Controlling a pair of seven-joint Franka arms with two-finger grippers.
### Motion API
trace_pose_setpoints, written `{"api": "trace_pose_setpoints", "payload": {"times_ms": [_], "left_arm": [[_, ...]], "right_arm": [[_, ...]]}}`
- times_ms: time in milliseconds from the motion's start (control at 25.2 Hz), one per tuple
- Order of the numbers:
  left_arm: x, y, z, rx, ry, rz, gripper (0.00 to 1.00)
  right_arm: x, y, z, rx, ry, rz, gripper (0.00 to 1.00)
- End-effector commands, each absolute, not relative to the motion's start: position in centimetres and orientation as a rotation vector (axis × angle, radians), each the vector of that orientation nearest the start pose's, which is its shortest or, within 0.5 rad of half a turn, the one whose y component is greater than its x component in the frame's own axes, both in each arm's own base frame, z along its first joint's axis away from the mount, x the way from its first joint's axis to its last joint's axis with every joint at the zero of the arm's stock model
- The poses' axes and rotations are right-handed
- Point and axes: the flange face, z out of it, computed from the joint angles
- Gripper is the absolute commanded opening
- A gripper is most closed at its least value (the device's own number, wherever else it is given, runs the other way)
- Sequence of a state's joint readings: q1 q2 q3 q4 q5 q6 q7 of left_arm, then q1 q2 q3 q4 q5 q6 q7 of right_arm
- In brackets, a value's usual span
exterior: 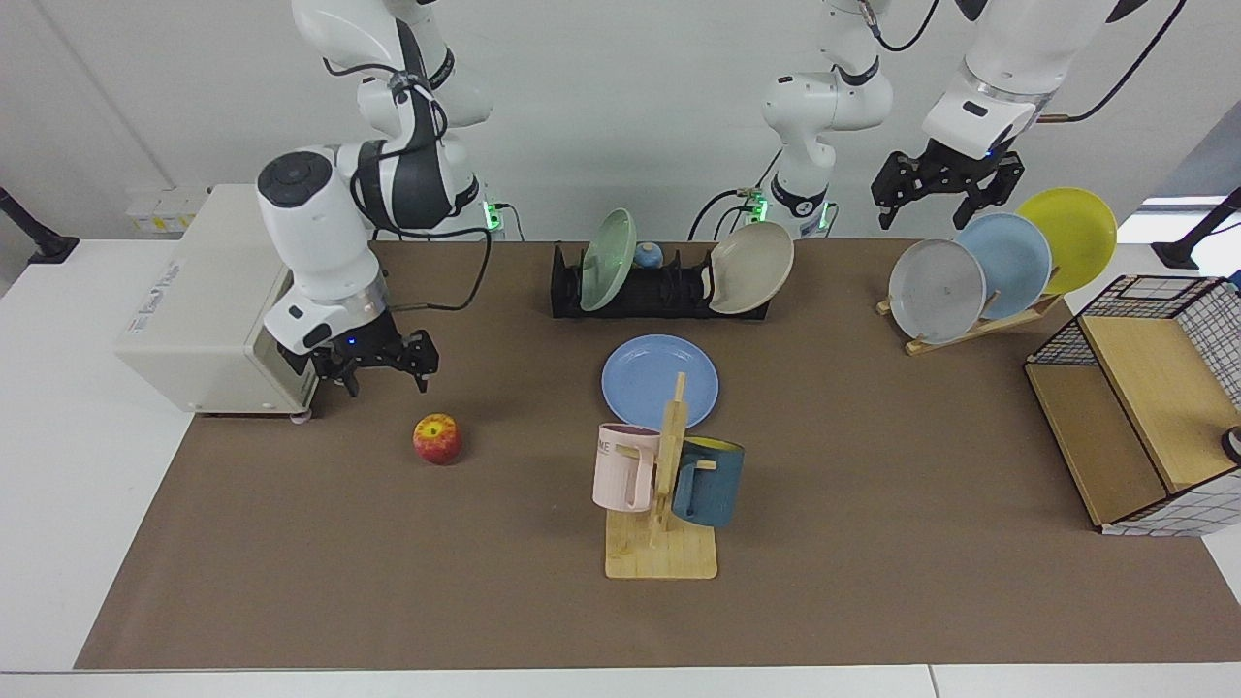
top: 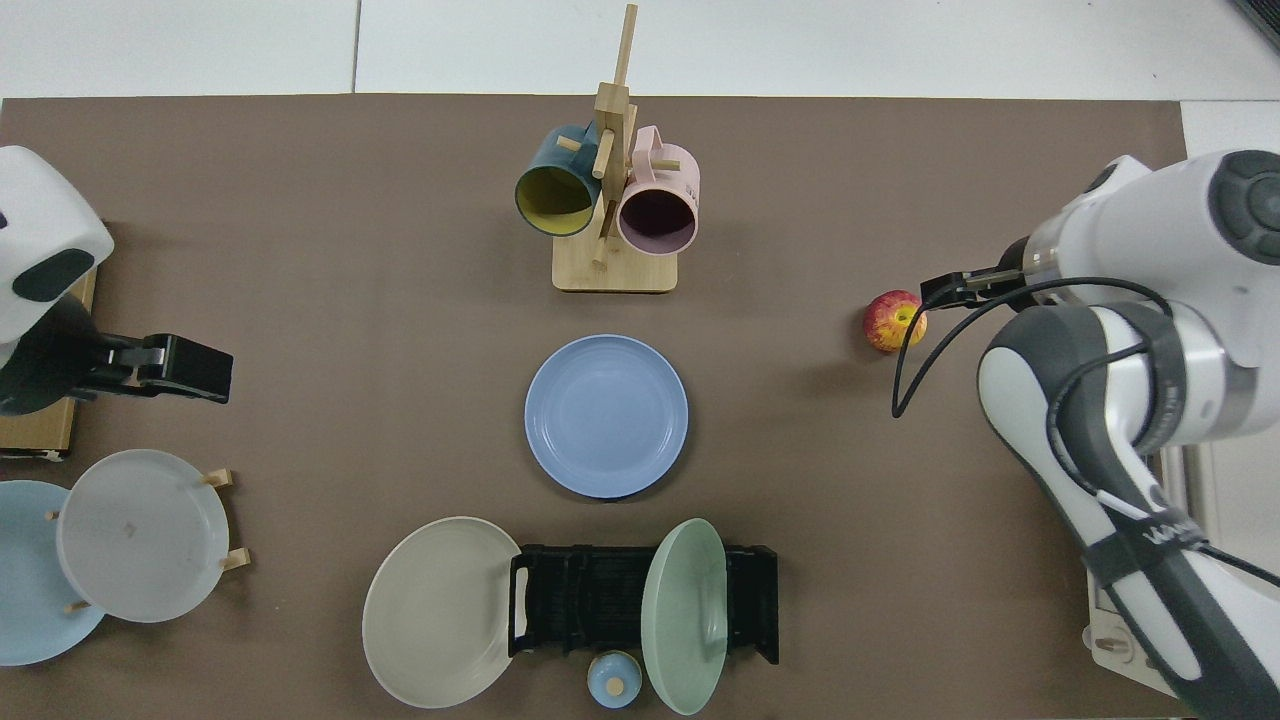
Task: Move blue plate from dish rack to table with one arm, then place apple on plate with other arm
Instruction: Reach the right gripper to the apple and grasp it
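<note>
A: What are the fingers doing?
B: The right gripper [exterior: 383,365], left of centre in the facing view, is spread wide and empty, near the small red-and-yellow apple [exterior: 437,438]. The left gripper [exterior: 945,199], upper right, waits, open and empty.
A: Progress?
B: The round glossy periwinkle-blue plate [exterior: 659,380] lies mid-frame on the brown-matted white table [exterior: 388,582], off the low black slotted dish rack [exterior: 669,291]. The apple is left to move.

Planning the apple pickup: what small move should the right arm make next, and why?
Probably ease the right end effector toward and down over the apple; its fingers are open, beside the apple but apart. The blue plate already lies on the mat; the left end effector waits above the wooden plate rack.
</note>
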State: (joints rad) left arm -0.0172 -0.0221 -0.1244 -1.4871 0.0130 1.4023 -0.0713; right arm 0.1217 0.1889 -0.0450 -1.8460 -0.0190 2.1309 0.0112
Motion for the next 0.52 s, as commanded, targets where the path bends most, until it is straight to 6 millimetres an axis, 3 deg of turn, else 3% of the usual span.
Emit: {"api": "trace_pose_setpoints", "payload": {"times_ms": [0,477], "left_arm": [[51.7,-6.9,66.1,-3.126,0.065,0.119,1.00],[51.5,-6.9,66.5,-3.112,0.075,0.102,1.00]], "right_arm": [[61.4,6.5,38.8,-3.142,-0.135,-0.144,1.00],[62.5,6.7,32.5,-3.144,-0.147,-0.169,1.00]]}}
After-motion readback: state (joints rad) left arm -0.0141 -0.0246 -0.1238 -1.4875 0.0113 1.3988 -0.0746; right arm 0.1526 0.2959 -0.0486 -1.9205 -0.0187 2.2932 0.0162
